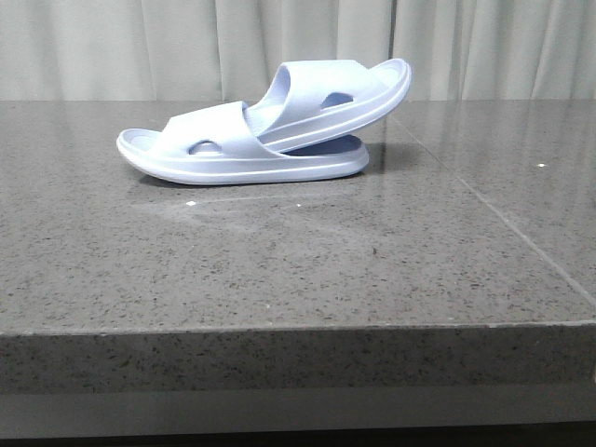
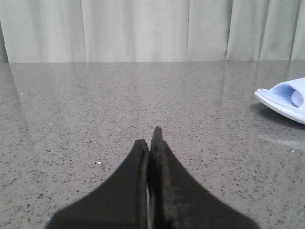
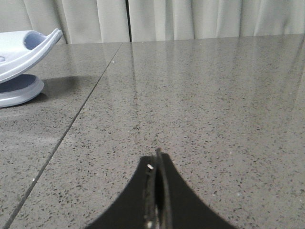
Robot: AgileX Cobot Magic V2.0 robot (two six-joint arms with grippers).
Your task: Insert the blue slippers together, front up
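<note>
Two pale blue slippers lie on the grey stone table in the front view. The lower slipper [image 1: 223, 163] rests flat. The upper slipper [image 1: 345, 98] is pushed under the lower one's strap and tilts up at its right end. One end of a slipper [image 2: 286, 98] shows in the left wrist view, and the ends of the upper slipper [image 3: 24, 47] and lower slipper [image 3: 16, 90] show in the right wrist view. My left gripper [image 2: 150, 138] is shut with nothing in it, low over the table and apart from the slippers. My right gripper [image 3: 156, 157] is likewise shut and apart from them. Neither arm appears in the front view.
The table's front edge [image 1: 298, 326] runs across the front view. A seam [image 1: 503, 219] crosses the tabletop to the right of the slippers. Pale curtains [image 1: 140, 47] hang behind the table.
</note>
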